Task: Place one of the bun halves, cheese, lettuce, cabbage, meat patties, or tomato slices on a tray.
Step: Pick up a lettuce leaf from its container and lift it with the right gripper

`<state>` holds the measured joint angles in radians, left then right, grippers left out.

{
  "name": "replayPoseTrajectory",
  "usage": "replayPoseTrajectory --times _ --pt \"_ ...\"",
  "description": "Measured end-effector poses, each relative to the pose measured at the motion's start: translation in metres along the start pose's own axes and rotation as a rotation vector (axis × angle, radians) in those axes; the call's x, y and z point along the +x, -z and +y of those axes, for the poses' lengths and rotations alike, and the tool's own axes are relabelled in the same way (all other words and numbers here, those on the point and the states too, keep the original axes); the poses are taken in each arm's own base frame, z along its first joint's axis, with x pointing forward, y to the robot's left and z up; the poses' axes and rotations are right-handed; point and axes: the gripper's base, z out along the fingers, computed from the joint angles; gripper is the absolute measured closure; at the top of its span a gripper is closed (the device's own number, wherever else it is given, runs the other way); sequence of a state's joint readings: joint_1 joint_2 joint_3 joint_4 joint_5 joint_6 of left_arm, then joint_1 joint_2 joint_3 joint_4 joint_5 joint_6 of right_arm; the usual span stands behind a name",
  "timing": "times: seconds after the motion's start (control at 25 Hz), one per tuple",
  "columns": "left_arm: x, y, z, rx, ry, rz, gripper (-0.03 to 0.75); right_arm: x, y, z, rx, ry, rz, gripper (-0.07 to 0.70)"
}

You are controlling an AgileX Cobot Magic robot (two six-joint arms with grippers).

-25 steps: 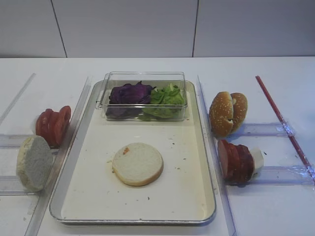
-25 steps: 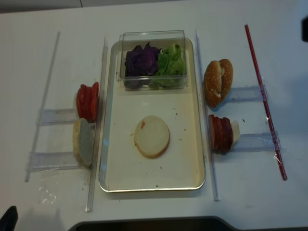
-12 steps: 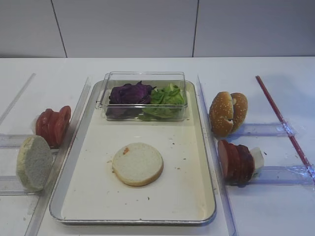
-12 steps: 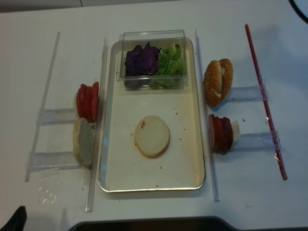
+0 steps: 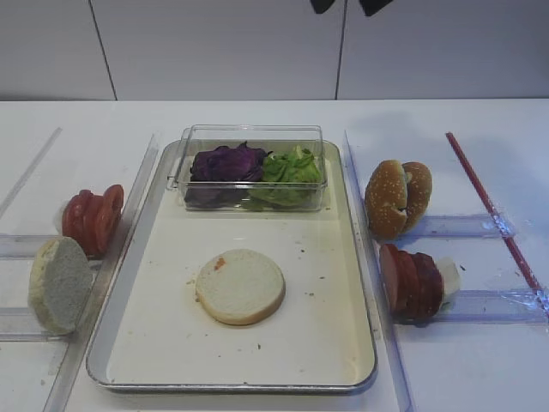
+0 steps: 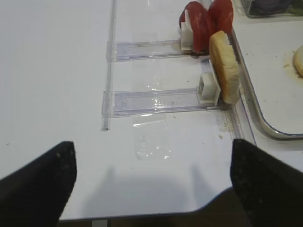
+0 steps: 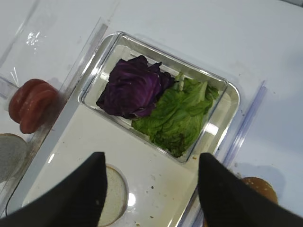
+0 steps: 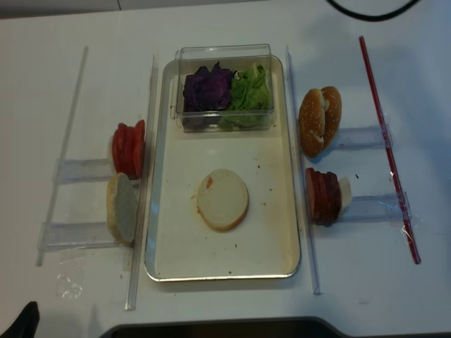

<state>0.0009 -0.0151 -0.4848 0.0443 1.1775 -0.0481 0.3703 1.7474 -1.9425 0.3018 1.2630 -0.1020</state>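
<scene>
A pale bun half [image 5: 240,286] lies flat on the silver tray [image 5: 360,257]. At the tray's far end a clear box holds purple cabbage [image 5: 225,163] and green lettuce [image 5: 292,167]. Tomato slices [image 5: 93,219] and another pale bun half [image 5: 58,283] stand left of the tray. Sesame bun halves [image 5: 396,197] and meat patties [image 5: 412,281] stand to its right. Cheese is out of view. High above the box end, my right gripper [image 7: 151,156] is open and empty. My left gripper [image 6: 151,146] is open wide over bare table by the near left edge.
Clear plastic rails [image 5: 467,225] hold the food rows on both sides of the tray. A red rod [image 5: 489,202] lies at the far right. The table's front edge [image 6: 156,215] runs just below the left gripper. A scrap of clear film [image 6: 151,149] lies near it.
The right gripper's fingertips and its cable have come into the overhead views at the top, moving left toward the middle. The food and the tray have not moved.
</scene>
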Motion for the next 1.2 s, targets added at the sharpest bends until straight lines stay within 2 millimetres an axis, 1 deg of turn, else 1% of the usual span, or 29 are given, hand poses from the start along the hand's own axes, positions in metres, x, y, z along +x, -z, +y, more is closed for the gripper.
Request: replayPoseTrajectory --times 0.12,0.24,0.56,0.8,1.0,1.2 --pt "0.0 0.0 0.0 0.0 0.0 0.0 0.071 -0.007 -0.022 0.002 -0.005 0.003 0.028 0.169" --pt "0.0 0.0 0.0 0.0 0.0 0.0 0.071 -0.01 -0.045 -0.002 -0.006 -0.011 0.064 0.169" --pt "0.0 0.0 0.0 0.0 0.0 0.0 0.071 -0.007 -0.092 -0.016 0.001 -0.038 0.156 0.169" --pt "0.0 0.0 0.0 0.0 0.0 0.0 0.071 -0.003 -0.123 -0.024 0.002 -0.055 0.212 0.169" --pt "0.0 0.0 0.0 0.0 0.0 0.0 0.071 -0.009 -0.14 -0.028 -0.01 -0.06 0.208 0.182" --pt "0.0 0.0 0.0 0.0 0.0 0.0 0.071 -0.009 -0.158 -0.031 -0.022 -0.072 0.223 0.204"
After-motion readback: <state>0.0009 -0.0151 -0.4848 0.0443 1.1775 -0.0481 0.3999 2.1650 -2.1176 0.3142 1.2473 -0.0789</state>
